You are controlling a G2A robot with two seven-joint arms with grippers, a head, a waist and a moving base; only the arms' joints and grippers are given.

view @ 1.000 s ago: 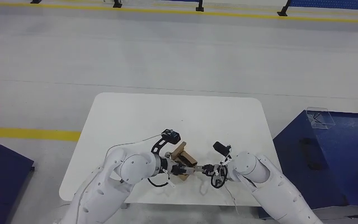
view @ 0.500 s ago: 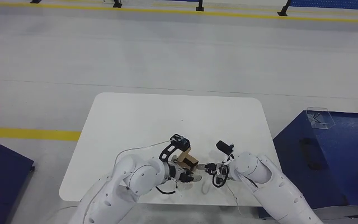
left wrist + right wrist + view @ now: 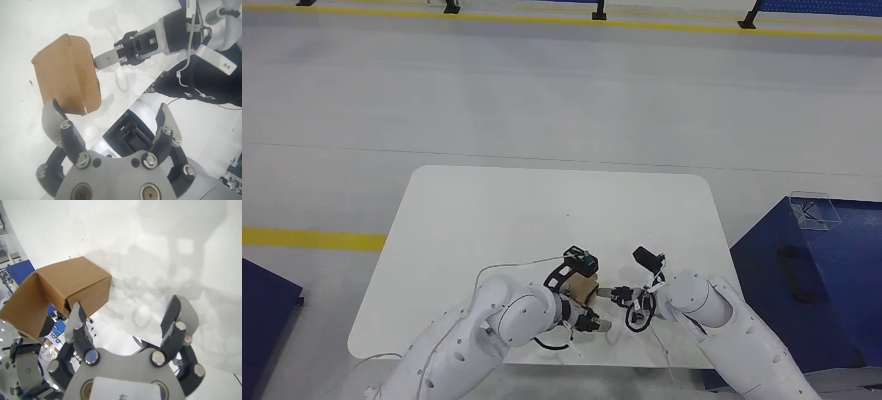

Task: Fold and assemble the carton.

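Carton [image 3: 68, 73]: light, stiff board, probably crushable; hold at panel edges. Left gripper [image 3: 108, 108], right gripper [image 3: 126, 303]: both spread, empty.

Carton [image 3: 583, 290] shifted right (left arm [image 3: 517, 318] too).
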